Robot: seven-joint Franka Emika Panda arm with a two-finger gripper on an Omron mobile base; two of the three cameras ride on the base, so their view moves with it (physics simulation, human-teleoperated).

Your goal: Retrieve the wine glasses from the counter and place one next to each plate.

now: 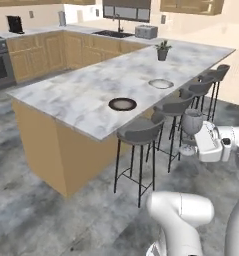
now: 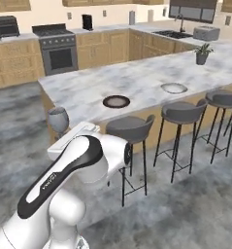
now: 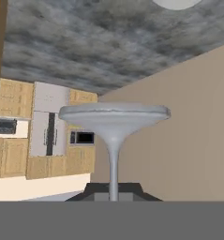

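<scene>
My gripper (image 1: 195, 142) is shut on the thin stem of a greyish translucent wine glass (image 1: 192, 122), carried in the air over the floor on the stool side of the island. In the right base view the wine glass (image 2: 58, 118) shows just above my hand (image 2: 74, 135). The hand view runs along the stem (image 3: 113, 168) to the glass's flared end (image 3: 114, 115), with the gripper (image 3: 113, 191) shut around the stem. A dark plate (image 1: 122, 104) (image 2: 116, 101) and a light plate (image 1: 161, 83) (image 2: 174, 88) lie on the marble island (image 1: 76, 95). The counter is in view.
Several grey bar stools (image 1: 141, 134) (image 2: 129, 127) line the island's near side, between me and the plates. A potted plant (image 1: 162, 50) (image 2: 202, 53) stands at the island's far end. Wall cabinets with a sink (image 1: 112, 34), toaster (image 2: 206, 33) and stove (image 2: 59, 51) lie beyond.
</scene>
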